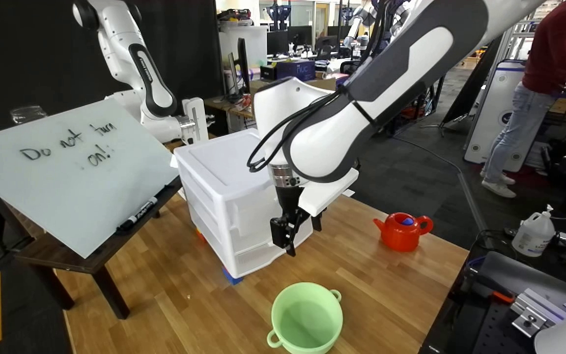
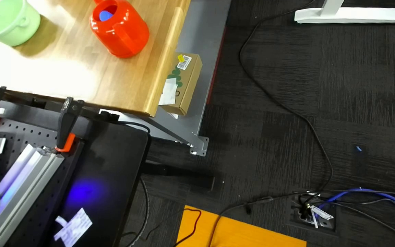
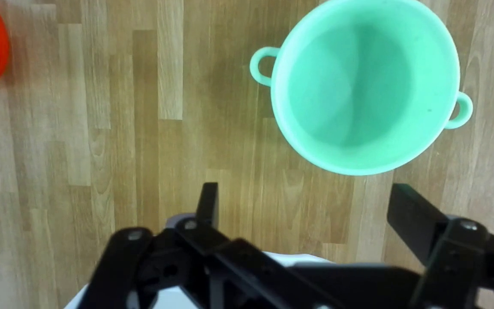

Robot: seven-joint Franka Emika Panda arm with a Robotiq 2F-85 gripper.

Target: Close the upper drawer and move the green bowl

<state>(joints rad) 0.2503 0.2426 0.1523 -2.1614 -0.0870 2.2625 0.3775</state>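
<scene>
At bottom centre in an exterior view, the bowl [image 1: 306,318] sits upright on the counter [image 1: 371,300], and, with the upper drawer [image 1: 253,212] apparently closed at mid-frame, the jaws hang apart, empty, presumably spread to take the bowl's rim.

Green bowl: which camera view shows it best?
The wrist view: the green bowl appears largest, interior and both handles visible, rim slightly cropped. In an exterior view the green bowl is smaller, both handles visible; in an exterior view the green bowl is cropped above, a single handle visible.
</scene>
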